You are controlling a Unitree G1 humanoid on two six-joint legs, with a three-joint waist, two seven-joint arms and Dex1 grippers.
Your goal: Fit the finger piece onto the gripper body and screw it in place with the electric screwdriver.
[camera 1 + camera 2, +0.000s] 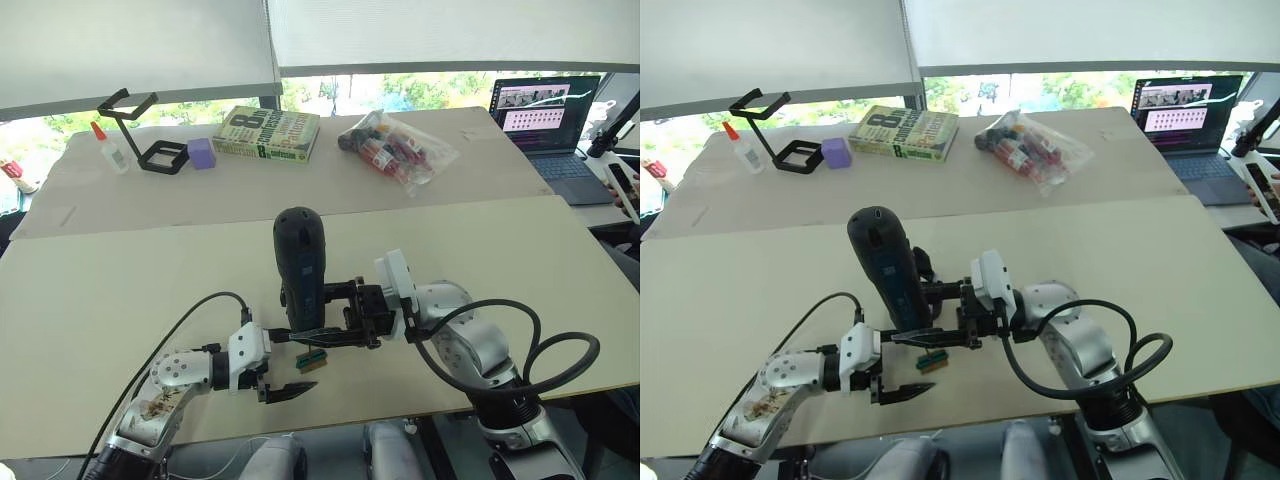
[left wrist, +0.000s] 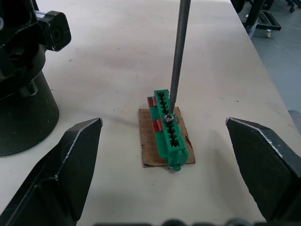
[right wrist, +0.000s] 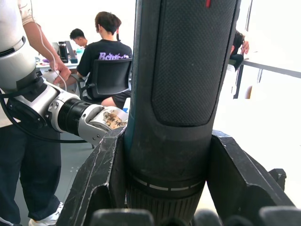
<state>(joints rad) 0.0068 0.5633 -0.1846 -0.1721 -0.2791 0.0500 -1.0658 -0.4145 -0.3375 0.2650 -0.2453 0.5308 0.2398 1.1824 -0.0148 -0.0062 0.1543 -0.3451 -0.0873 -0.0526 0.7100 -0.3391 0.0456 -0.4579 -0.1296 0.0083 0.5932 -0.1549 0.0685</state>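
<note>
Right gripper (image 1: pixel 335 335) clamped on the upright electric screwdriver (image 1: pixel 300 265) mid-table. Left wrist view: its metal bit (image 2: pixel 178 56) touches a screw on the green block (image 2: pixel 168 129), gripper body (image 2: pixel 23 80) beside. Left gripper (image 1: pixel 285 390) spread wide, empty.

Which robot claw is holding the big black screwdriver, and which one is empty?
The right claw grips the electric screwdriver, standing upright. The left claw is open and empty, hanging beside the small green block.

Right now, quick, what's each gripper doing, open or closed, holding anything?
Left gripper: jaws open, holding nothing.
Right gripper: jaws closed on the electric screwdriver, held upright.
</note>
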